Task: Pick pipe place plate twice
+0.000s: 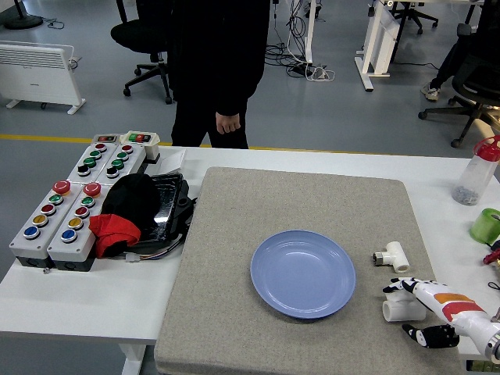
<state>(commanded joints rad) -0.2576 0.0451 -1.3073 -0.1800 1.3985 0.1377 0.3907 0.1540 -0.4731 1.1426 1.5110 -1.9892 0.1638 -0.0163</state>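
The table [78,301] is white and most of it is covered by a grey mat [258,336]. A person [215,62] in dark clothes stands at the far side, far from the fingers, with one hand [228,123] hanging down and holding nothing. To the far left of the fingers there are grey button boxes [74,211] with red, green, yellow and blue buttons, and beside them a black tray [168,207] with a black and red cloth [121,219] on it.

The blue plate [303,273] lies on the mat, to the left of the fingers and a little farther from the robot. It has nothing on it.

The right hand [437,312] comes in from the lower right corner. Its fingers [400,286] are white with black tips. They are curved around the pipe [402,308], a white elbow piece that lies on the mat at the right of the plate. The upper fingers rest on its top and the thumb [426,336] is just beside it on the near side. The pipe is on the mat, so I cannot tell if the grasp is already firm.

A tee [391,255], the second white pipe piece, lies just beyond the fingers, apart from them, between the hand and the plate's right rim.

Far beyond the fingers, at the right edge of the table, there is a bottle [476,172] with a red cap and a green cup [487,225].
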